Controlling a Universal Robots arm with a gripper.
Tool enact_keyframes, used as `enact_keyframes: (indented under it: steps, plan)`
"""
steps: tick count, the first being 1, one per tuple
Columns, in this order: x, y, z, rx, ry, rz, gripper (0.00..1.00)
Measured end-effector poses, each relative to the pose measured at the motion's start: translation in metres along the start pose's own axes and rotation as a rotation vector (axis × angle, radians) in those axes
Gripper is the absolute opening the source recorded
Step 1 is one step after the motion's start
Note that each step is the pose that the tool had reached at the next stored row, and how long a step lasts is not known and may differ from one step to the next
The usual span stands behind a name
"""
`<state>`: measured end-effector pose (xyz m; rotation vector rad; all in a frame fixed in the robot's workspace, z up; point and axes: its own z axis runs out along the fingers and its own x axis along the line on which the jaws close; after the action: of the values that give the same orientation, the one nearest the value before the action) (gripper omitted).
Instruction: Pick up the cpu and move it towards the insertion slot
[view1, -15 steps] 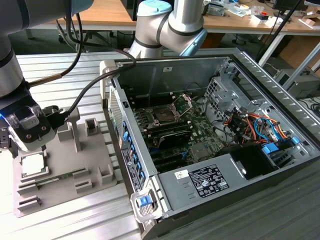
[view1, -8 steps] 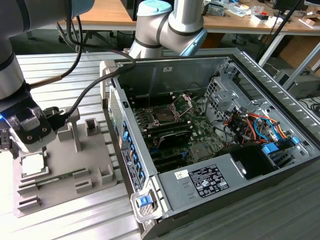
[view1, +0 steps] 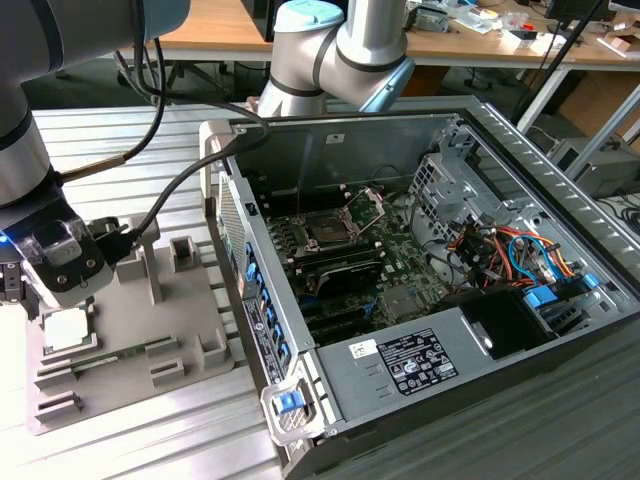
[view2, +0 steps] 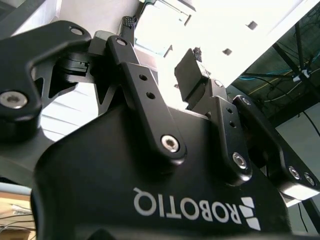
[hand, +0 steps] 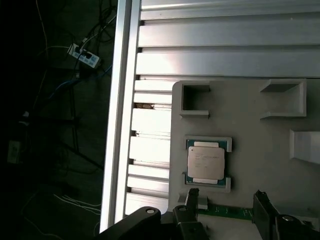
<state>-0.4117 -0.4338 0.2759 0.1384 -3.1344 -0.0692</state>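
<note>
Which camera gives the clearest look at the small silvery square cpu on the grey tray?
The first wrist view: the small flat silvery cpu lies face-on in its nest on the grey plastic tray. At the exterior view's left it is small and slanted. The second wrist view faces the open black gripper.

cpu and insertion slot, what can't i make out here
- insertion slot: contacts too small, exterior view.
- cpu: underside hidden against the grey tray, first wrist view.
- gripper: finger bases cut off by the picture's edge, first wrist view.
</note>
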Motion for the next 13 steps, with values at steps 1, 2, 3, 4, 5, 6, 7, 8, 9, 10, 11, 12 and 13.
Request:
enact_keyframes:
  steps: [1, 2, 3, 4, 5, 6, 7, 8, 9, 10, 11, 12, 13]
  plan:
    - [0.0, 0.0, 0.0006, 0.0, 0.0, 0.0, 0.54]
    - [0.0, 0.0, 0.0011, 0.0, 0.0, 0.0, 0.54]
    - [0.0, -0.0001, 0.0016, 0.0, 0.0, 0.0, 0.54]
    - [0.0, -0.0001, 0.002, 0.0, 0.0001, 0.0, 0.54]
    - [0.0, -0.0001, 0.0025, 0.0, 0.0001, 0.0, 0.54]
    - [0.0, -0.0001, 0.0029, 0.0, 0.0001, -0.001, 0.54]
    - [0.0, -0.0002, 0.0035, 0.0, 0.0001, -0.001, 0.54]
    - [0.0, -0.0002, 0.0039, 0.0, 0.0001, -0.001, 0.54]
    - [0.0, -0.0002, 0.0049, 0.0, 0.0, -0.001, 0.54]
    - [0.0, -0.0002, 0.0052, 0.0, 0.0001, -0.001, 0.54]
    - [0.0, -0.0003, 0.0057, 0.0, 0.0001, -0.001, 0.54]
    - [0.0, -0.0003, 0.0067, -0.0001, 0.0, -0.001, 0.54]
    - [0.0, -0.0003, 0.0073, 0.0, 0.0001, -0.001, 0.54]
